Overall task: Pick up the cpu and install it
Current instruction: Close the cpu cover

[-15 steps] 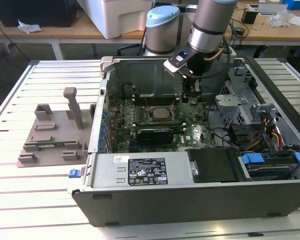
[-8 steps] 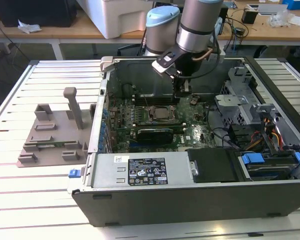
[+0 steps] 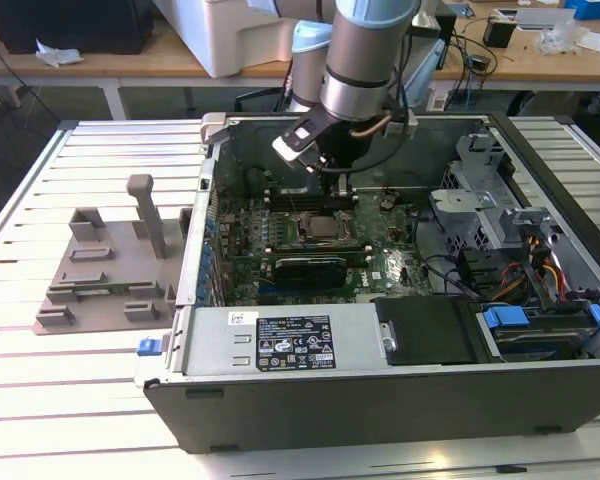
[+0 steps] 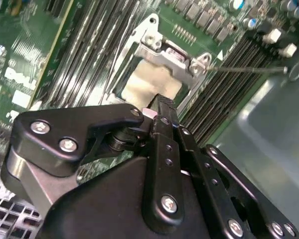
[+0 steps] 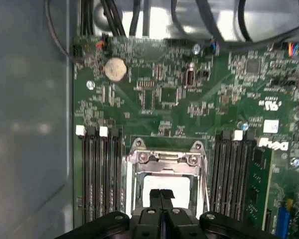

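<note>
1. The cpu (image 5: pixel 175 182) lay flat in the motherboard socket (image 5: pixel 165 158).
2. The gripper (image 5: pixel 162 195) stood directly over it, jaws pressed together and holding nothing.
3. I could not tell whether the tips touched it.

The motherboard (image 5: pixel 179 109) is green; the cpu (image 5: pixel 179 188) on it is pale silver; the hand (image 5: pixel 162 194) above it is black.
</note>
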Action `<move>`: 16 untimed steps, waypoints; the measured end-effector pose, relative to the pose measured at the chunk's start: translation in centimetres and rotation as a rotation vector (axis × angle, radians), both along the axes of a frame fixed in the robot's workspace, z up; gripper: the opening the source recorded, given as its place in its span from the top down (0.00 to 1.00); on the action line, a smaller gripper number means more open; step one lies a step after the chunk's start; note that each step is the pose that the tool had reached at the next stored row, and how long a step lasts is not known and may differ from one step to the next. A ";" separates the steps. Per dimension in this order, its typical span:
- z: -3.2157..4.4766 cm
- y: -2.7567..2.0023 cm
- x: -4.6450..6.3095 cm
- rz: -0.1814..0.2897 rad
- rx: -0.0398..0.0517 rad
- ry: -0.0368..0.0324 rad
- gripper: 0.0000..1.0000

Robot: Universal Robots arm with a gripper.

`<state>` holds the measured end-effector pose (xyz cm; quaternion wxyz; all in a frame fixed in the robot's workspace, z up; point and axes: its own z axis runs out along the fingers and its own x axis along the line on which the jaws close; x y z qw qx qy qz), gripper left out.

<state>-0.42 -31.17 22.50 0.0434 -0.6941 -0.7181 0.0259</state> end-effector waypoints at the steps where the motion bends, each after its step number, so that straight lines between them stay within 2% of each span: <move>1: -0.29 -0.04 -0.5 0.000 -0.0002 0.0001 0.89; 3: -0.68 -0.11 -1.7 0.000 0.0011 0.0000 0.89; 8: -1.06 -0.13 -3.4 0.000 0.0066 -0.0001 0.89; 14: -1.93 -0.13 -3.6 0.000 0.0092 -0.0001 0.89; 16: -2.13 -0.14 -3.3 0.000 0.0107 0.0002 0.89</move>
